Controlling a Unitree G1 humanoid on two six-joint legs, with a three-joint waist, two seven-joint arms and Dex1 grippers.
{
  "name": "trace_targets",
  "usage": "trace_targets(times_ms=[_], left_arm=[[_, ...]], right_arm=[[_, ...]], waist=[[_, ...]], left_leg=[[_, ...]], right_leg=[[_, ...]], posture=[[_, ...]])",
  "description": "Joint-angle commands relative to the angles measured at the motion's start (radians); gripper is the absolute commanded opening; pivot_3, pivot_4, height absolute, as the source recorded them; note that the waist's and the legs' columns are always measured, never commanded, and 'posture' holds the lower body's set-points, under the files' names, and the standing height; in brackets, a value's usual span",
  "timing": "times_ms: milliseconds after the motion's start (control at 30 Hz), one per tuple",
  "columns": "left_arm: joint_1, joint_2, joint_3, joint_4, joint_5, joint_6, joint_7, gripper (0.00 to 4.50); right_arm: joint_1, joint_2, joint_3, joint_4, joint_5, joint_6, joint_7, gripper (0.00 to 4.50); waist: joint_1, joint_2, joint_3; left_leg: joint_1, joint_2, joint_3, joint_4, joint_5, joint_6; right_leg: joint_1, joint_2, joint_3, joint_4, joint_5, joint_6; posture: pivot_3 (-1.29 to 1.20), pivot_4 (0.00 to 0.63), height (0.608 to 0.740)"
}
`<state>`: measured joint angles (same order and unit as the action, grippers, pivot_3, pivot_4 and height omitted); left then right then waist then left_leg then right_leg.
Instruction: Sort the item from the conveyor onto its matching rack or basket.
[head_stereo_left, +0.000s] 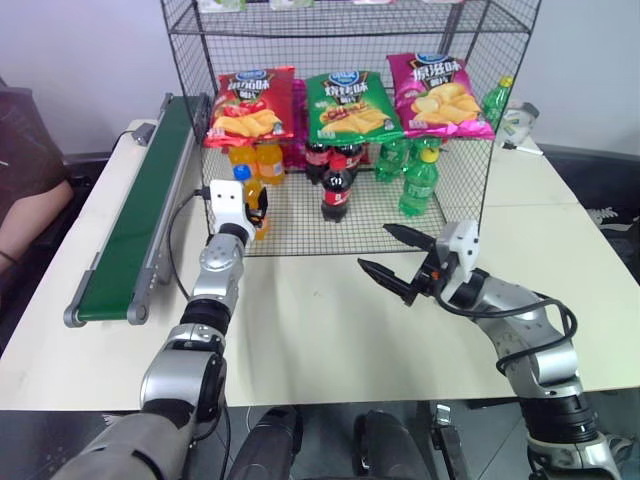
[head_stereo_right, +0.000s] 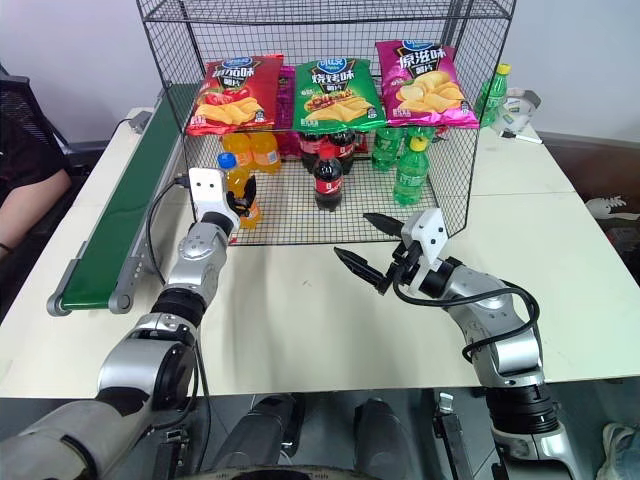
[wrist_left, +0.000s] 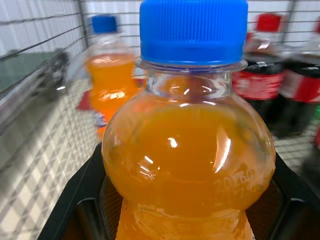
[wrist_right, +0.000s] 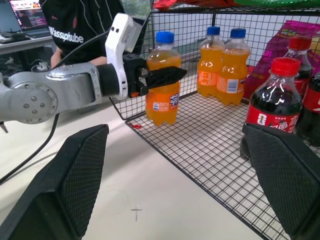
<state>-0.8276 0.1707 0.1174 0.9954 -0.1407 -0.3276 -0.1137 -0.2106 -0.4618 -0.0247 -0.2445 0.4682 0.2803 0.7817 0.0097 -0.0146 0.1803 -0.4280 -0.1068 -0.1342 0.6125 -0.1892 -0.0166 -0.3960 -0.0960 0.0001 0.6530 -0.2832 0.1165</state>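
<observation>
Placing step: left gripper (wrist_right: 167, 76) pinches the bottle (wrist_right: 162, 82) upright at the rack's (head_stereo_left: 440, 215) front-left floor edge, right gripper (head_stereo_left: 392, 256) spread idle; next, release beside the orange sodas (head_stereo_left: 256, 160).

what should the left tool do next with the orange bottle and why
Probably open and let go. The left tool is shut on the orange bottle, which stands upright on the front corner of the rack's bottom shelf, its base looking set on the wire. Two other orange bottles stand just behind, so it already seems to be in the matching spot. The right tool hangs open, apart.
</observation>
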Motion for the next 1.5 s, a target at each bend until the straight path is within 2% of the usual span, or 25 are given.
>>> trace_targets(times_ms=[33,167,300,467,600,933,1100,1267,1400,1500], left_arm=[[-0.057,-0.007,0.023,0.037,-0.001,-0.074,-0.022,2.82],[-0.068,-0.023,0.044,0.076,-0.026,-0.067,-0.086,2.82],[-0.063,-0.028,0.061,0.084,-0.029,-0.066,-0.105,4.46],[-0.023,-0.022,0.059,0.017,-0.022,-0.076,-0.138,4.46],[0.043,-0.021,0.068,-0.112,-0.054,-0.019,-0.171,4.46],[0.27,0.019,0.054,-0.613,-0.056,0.209,-0.129,4.46],[0.372,0.056,0.025,-0.897,-0.096,0.421,-0.175,4.46],[0.458,0.18,0.04,-1.121,-0.182,0.642,-0.278,4.46],[0.554,0.369,0.147,-1.24,-0.291,0.822,-0.383,4.46],[0.604,0.462,0.207,-1.268,-0.338,0.896,-0.424,4.46]], right_arm=[[-0.009,0.002,-0.009,-0.051,0.003,-0.016,-0.007,4.5],[-0.018,0.005,-0.004,-0.059,0.006,-0.007,-0.013,4.5],[-0.025,0.003,-0.001,-0.065,0.009,0.0,-0.018,4.5],[-0.023,-0.001,-0.004,-0.076,0.013,0.01,-0.021,4.5],[-0.02,-0.003,-0.008,-0.083,0.015,0.015,-0.022,4.5],[-0.023,-0.006,-0.005,-0.074,0.022,0.018,-0.013,4.5],[-0.03,-0.015,-0.009,-0.076,0.027,0.026,-0.007,4.5],[-0.03,-0.024,-0.019,-0.081,0.029,0.036,-0.003,4.5],[-0.023,-0.037,-0.026,-0.084,0.033,0.04,-0.004,4.5],[-0.021,-0.042,-0.026,-0.081,0.033,0.043,-0.008,4.5]], waist=[[0.001,0.0,0.0],[0.002,0.0,0.0],[0.001,0.0,0.0],[-0.002,0.0,0.0],[-0.004,0.0,0.0],[-0.005,0.0,0.0],[-0.005,0.0,-0.001],[-0.005,0.001,-0.001],[-0.013,0.001,-0.001],[-0.02,0.002,-0.001]], left_leg=[[0.0,0.0,0.0,0.0,0.0,0.0],[0.0,0.0,0.0,0.001,0.0,0.0],[0.0,0.0,0.0,0.001,0.0,0.0],[0.0,0.0,0.0,0.001,0.0,0.0],[0.0,0.0,0.0,0.001,0.0,0.0],[0.001,0.0,0.0,0.001,0.0,0.0],[0.001,0.0,0.0,0.001,0.0,0.0],[0.001,0.001,0.0,0.001,0.0,0.0],[0.001,0.001,0.0,0.0,0.0,0.0],[0.001,0.002,0.0,-0.002,0.0,0.0]], right_leg=[[0.0,0.0,0.0,0.0,0.0,0.0],[0.0,0.0,0.0,0.001,0.0,0.0],[0.0,0.0,0.0,0.001,0.0,0.0],[0.0,0.001,0.0,0.002,0.0,0.0],[0.0,0.0,0.0,0.002,0.0,0.0],[0.0,0.0,0.001,0.002,0.0,0.0],[0.0,0.001,0.001,0.002,0.0,0.0],[0.0,0.0,0.001,0.002,0.0,0.0],[0.0,0.0,0.002,0.002,0.0,-0.001],[-0.001,0.0,0.002,0.002,0.0,-0.001]], posture=[[0.0,0.15,0.74],[0.0,0.15,0.74],[0.0,0.15,0.74],[0.0,0.15,0.74],[0.0,0.15,0.74],[0.0,0.15,0.74],[0.0,0.15,0.74],[0.0,0.15,0.74],[0.0,0.15,0.74],[0.0,0.15,0.74]])
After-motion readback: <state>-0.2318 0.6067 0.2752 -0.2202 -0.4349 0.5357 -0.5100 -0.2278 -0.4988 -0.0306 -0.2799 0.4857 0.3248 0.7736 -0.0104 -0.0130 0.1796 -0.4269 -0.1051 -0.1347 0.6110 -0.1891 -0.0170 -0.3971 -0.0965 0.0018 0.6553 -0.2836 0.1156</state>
